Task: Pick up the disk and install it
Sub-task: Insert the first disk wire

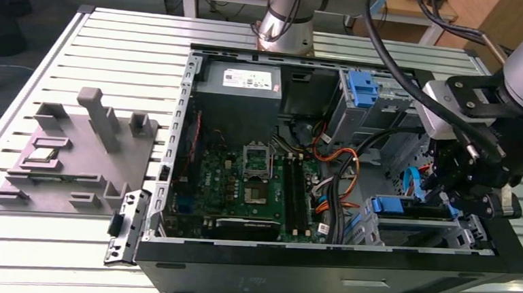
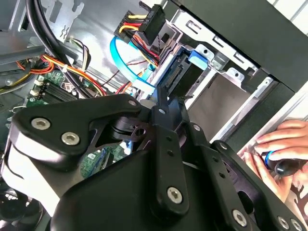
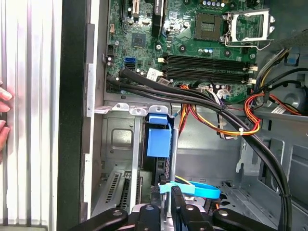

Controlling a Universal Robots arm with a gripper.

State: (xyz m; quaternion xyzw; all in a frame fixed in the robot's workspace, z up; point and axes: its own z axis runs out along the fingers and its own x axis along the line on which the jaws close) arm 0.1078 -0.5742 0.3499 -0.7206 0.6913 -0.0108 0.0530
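We are looking into an open black computer case (image 1: 326,273) lying on a ribbed aluminium table (image 1: 140,50), with the green motherboard (image 1: 240,186) bare inside it. The gripper (image 1: 459,196), matt black with bolted linkage plates, is hanging over the drive cage (image 1: 420,228) at the case corner on the exterior view's right. The disk (image 1: 412,210) is sitting in that bent sheet-metal cage, its blue plastic rail tab (image 3: 159,139) sticking out; in the first wrist view the drive is standing edge-on, slotted between the cage walls, directly beneath the fingers (image 3: 177,202). We cannot tell from these views whether the fingers are gripping the disk or merely flanking it, since the linkage (image 2: 163,144) is hiding the tips. A flat blue ribbon cable (image 3: 192,188) is curving just beside the fingers, and bundled orange, red and yellow wires (image 3: 226,120) are running alongside thick black hoses (image 3: 250,139). A person's hand (image 2: 279,149) is resting near the case's outer wall, holding something dark with a blue ring. A grey moulded fixture (image 1: 79,149) with upright posts is standing on the table, close beside the case.
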